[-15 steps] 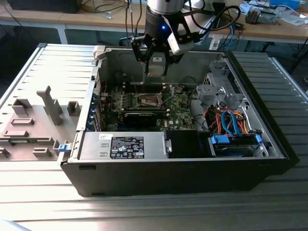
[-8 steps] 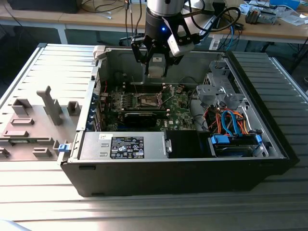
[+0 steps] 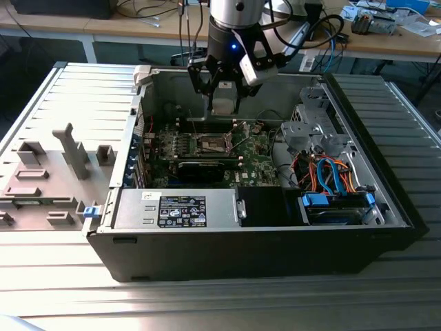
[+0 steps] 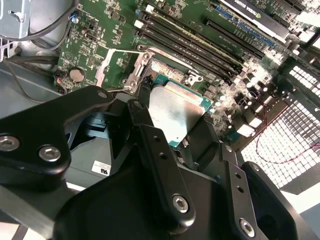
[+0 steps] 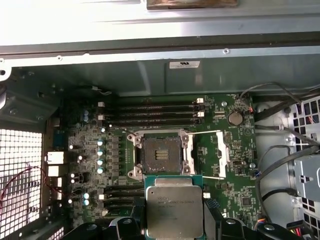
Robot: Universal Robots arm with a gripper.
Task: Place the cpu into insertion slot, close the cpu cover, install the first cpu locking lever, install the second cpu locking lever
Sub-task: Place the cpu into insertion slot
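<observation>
Cpu [image 5: 175,207] is gripped by the gripper [image 3: 223,98], held in the air over the green board [image 5: 235,192] inside the open computer case [image 3: 275,241], not seated. Jaws are closed narrowly onto two opposite edges of the chip; black fingers [image 4: 145,125] are seen pressed against its sides in the second wrist view. Chip is held flat, dull metal top turned up toward the wrist cameras, broad face roughly parallel to the board. Outline is near square, so no clear long axis can be made out; its edges are lined up with the edges of the insertion slot [image 5: 161,155]. In the first wrist view the chip is seen just beside the slot, on the lower side, over the lower bank of long memory slots [image 5: 150,114], its edge overlapping the slot's metal frame. Slot is left uncovered, dark recess and contact field exposed. Cpu cover [image 5: 222,155] is flipped open, seen as a narrow silvery strip beside the slot, with thin wire levers [image 5: 210,132] swung out next to it. In the exterior view the gripper is placed above the board, near the case's back wall
</observation>
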